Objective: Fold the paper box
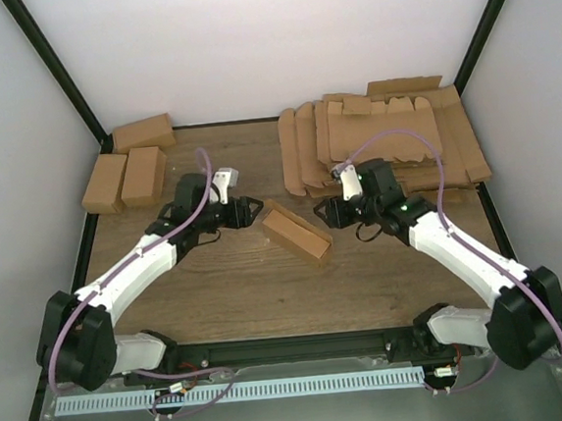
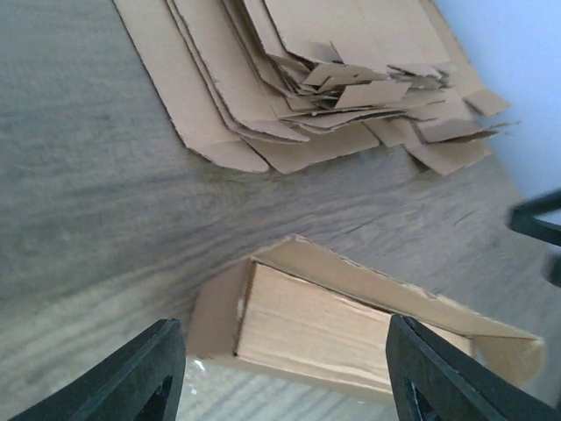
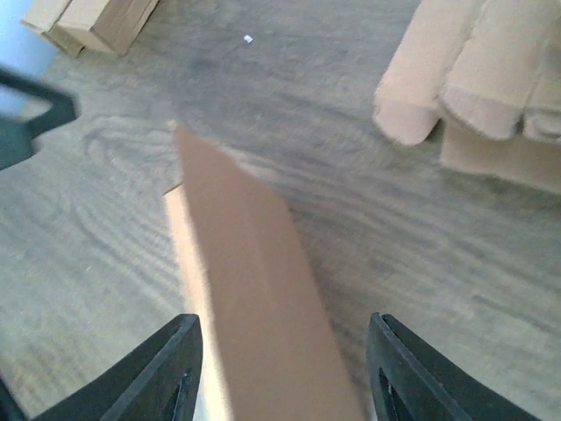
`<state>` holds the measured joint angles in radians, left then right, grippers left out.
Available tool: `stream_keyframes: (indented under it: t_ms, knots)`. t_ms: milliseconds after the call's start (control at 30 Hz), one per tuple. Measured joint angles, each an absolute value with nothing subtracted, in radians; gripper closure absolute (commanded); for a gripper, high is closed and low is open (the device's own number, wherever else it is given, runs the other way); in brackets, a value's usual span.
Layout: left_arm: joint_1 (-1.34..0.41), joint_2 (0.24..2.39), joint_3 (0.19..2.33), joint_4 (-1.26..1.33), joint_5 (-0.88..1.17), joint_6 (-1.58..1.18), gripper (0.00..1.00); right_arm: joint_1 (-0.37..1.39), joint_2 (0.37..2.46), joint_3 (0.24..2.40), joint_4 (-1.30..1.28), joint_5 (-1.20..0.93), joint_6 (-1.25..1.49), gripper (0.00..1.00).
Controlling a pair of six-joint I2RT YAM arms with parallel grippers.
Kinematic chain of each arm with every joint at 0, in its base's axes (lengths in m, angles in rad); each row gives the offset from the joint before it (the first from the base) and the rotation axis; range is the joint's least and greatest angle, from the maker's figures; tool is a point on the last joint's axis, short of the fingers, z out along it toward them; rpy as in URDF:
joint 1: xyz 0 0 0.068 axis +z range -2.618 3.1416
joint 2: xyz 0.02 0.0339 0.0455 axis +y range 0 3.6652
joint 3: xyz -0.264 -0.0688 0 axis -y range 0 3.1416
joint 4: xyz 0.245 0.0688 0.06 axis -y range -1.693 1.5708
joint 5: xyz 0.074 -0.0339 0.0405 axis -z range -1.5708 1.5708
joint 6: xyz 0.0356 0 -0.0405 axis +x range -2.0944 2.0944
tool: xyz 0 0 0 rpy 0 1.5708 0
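Well off to the outer side of the left jaws, three finished cartons (image 1: 129, 165) sit at the far corner of the counter (image 1: 219, 295). The left jaws stand wide and hold nothing. Their wrist view shows the paper box (image 1: 296, 231) lying just ahead of them, in line with the gap between the tips. Whether either tip touches it I cannot tell.

The box lies slantwise on the counter between the two sets of jaws. It already has the shape of a long carton, but one long flap (image 2: 394, 294) stands loose above the body.

The right jaws are also spread wide and empty, with the other end of the box just ahead of them. The stack of flat blanks (image 1: 383, 137) lies beyond them, apart from the box.

The work looks late, at the closing stage. The next move probably calls for one set of jaws to steady the body while the other presses the loose flap down and tucks it in without crushing the walls.
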<state>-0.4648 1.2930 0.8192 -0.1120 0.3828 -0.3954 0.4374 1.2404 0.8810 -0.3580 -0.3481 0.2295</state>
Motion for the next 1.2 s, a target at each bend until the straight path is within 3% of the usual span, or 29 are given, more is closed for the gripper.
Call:
stream_keyframes:
  t_ms: [200,333,500,1033,1200]
  knots:
    - [-0.464,1.395,0.907,-0.165,0.344,-0.247,0.21,0.542,1.108,0.832,-0.459,-0.279,0.316,0.32]
    - [-0.465,1.448,0.948,-0.175,0.328,-0.183,0.21,0.546,1.070,0.777,-0.521,-0.242,0.402,0.23]
    - [-0.466,1.469,0.973,-0.179,0.328,-0.092,0.25,0.547,1.036,0.730,-0.572,-0.234,0.499,0.23]
    - [-0.545,1.619,1.066,-0.263,0.315,0.035,0.60,0.547,0.990,0.669,-0.559,-0.317,0.592,0.39]
    - [-0.577,1.628,1.090,-0.296,0.254,0.040,0.81,0.548,1.001,0.665,-0.531,-0.326,0.597,0.42]
